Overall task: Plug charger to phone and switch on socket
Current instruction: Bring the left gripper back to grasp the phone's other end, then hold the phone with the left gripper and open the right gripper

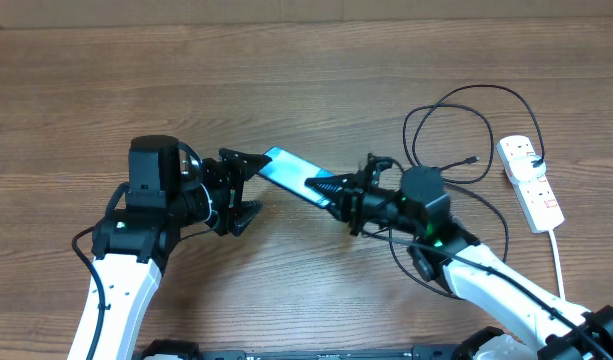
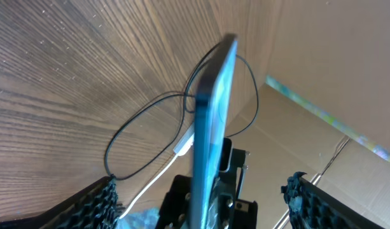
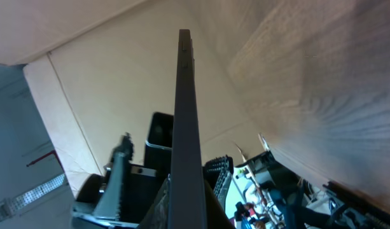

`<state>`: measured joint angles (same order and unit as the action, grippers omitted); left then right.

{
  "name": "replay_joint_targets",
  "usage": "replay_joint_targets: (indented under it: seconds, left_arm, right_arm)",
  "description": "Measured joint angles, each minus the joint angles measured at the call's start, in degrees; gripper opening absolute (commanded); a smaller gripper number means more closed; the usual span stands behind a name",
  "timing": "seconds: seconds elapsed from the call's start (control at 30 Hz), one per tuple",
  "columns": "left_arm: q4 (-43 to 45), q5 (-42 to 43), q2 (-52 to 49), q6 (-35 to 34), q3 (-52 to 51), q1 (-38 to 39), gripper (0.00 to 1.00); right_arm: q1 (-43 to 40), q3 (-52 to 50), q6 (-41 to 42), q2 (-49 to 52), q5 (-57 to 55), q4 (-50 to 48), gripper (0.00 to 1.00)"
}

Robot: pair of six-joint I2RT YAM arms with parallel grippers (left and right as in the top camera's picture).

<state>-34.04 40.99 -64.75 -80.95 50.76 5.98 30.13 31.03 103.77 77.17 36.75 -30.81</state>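
— Looking down: what surface?
— Wood-grain counter (image 1: 286, 60), cardboard (image 2: 322, 83) beyond. Socket (image 1: 531, 185) at right, charger (image 1: 456, 95) looped beside it.
— Arms?
— Right end effector (image 1: 328, 190) pinches the phone (image 1: 284, 165) mid-counter; left end effector (image 1: 244, 190) is spread around its other end.

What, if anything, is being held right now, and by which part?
The right gripper clamps the phone by the end toward its own arm. The left gripper stands open around the other end, gripping nothing.

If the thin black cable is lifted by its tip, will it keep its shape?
Probably not: the charger lies in loose loops on the table, so it looks floppy. Being thin, it is likely light and would trail behind the tip.
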Motion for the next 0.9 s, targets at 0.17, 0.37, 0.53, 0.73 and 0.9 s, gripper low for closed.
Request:
replay_joint_targets:
  seconds: [0.17,0.37,0.53,0.73,0.9]
  left_arm:
    - [0.24,0.04,-0.24,-0.26,-0.15,0.04,0.66]
    - [0.28,0.22,-2.64,-0.50,-0.17,0.04,0.50]
    - [1.70,0.63,-4.48,-0.61,-0.17,0.04,0.41]
    - [5.46,1.05,-4.92,-1.46,-0.17,0.04,0.37]
    - [5.57,1.07,-4.92,-1.46,-0.17,0.04,0.37]
  right_arm:
    - [4.17,-0.07,1.92,0.00,-3.63,-0.57,0.04]
    - [6.32,-0.13,3.21,0.00,-4.85,-5.95,0.04]
    - [7.04,-0.13,4.17,0.00,-5.27,-6.05,0.04]
    - [7.08,-0.13,4.33,0.00,-5.44,-4.33,0.04]
    - [7.08,-0.20,4.46,0.00,-5.70,-3.48,0.04]
